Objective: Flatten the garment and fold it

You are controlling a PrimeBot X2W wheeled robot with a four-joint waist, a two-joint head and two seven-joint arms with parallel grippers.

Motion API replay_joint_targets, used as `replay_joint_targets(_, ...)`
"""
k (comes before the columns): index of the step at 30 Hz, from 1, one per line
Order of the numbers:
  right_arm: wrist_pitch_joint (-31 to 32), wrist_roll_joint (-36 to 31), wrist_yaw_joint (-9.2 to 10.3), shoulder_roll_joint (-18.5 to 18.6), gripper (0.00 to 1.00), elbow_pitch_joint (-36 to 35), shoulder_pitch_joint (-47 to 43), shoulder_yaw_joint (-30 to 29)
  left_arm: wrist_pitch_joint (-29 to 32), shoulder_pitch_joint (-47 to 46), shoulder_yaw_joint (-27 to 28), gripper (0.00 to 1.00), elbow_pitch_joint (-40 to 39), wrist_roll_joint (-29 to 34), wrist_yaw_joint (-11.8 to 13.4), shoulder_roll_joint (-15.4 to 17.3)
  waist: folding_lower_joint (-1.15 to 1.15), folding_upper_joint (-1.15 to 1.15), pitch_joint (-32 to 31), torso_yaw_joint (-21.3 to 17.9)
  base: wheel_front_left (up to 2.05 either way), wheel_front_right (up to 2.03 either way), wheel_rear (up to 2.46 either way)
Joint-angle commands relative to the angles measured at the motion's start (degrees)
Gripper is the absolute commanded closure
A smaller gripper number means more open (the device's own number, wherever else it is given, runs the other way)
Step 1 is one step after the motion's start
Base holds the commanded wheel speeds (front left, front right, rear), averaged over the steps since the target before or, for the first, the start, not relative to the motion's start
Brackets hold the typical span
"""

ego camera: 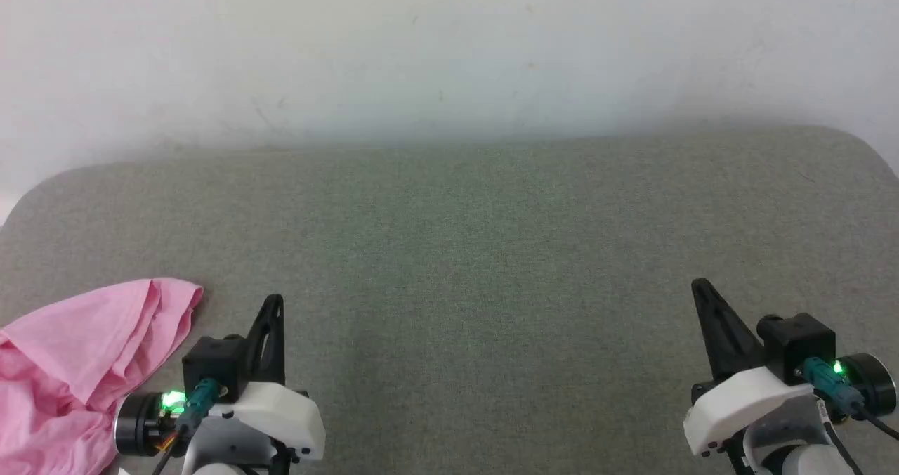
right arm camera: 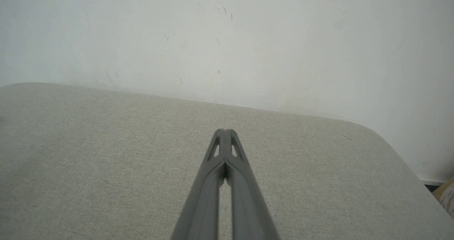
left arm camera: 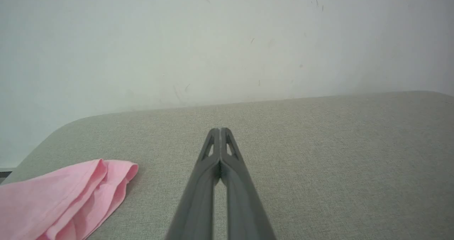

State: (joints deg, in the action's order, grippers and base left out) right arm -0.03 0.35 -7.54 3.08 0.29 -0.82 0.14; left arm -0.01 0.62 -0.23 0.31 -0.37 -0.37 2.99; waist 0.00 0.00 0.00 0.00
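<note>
Both jaws closed and empty, garment (ego camera: 77, 348) bunched at lower left, looks thin and floppy, so I'd pinch its upper corner.

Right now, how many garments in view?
1: a pink garment, bunched near left, just outside the left pincer. It runs past the frame edge, so more could be hidden.

So the garment (ego camera: 77, 362) sits on the pad (ego camera: 477, 264) just left of the left gripper (ego camera: 274, 301), a bit back from its tips, not touching. The right gripper (ego camera: 699, 287) is well off to the right, over the pad too. The wall (ego camera: 449, 46) is straight ahead of both.
</note>
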Motion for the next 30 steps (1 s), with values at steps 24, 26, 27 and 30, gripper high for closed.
replay_joint_targets(24,0.0,0.0,0.0,0.0,0.0,0.0,0.0,0.0,0.0,0.0,0.0,0.0,0.0,0.0,0.0,0.0,0.0,0.0,0.0,0.0,0.0,0.0,0.0)
replay_joint_targets(26,-0.1,0.1,-0.01,0.0,0.0,0.1,-0.1,0.0,0.0,0.0,-0.1,0.0,0.1,-0.1,0.0,0.0,0.0,0.0,0.0,0.0,0.0,0.0,0.0)
replay_joint_targets(27,-0.2,0.2,-0.01,0.0,0.0,0.1,-0.1,-0.1,-0.2,0.0,-0.2,0.0,0.1,-0.2,0.0,0.0,0.0,0.0,0.0,0.0,0.0,0.0,0.0)
replay_joint_targets(30,-0.5,0.5,-0.01,0.0,0.0,0.2,-0.3,-0.3,-0.5,-0.2,-0.6,0.0,0.3,-0.6,0.0,0.0,0.0,0.0,0.0,0.0,0.0,0.0,0.0)
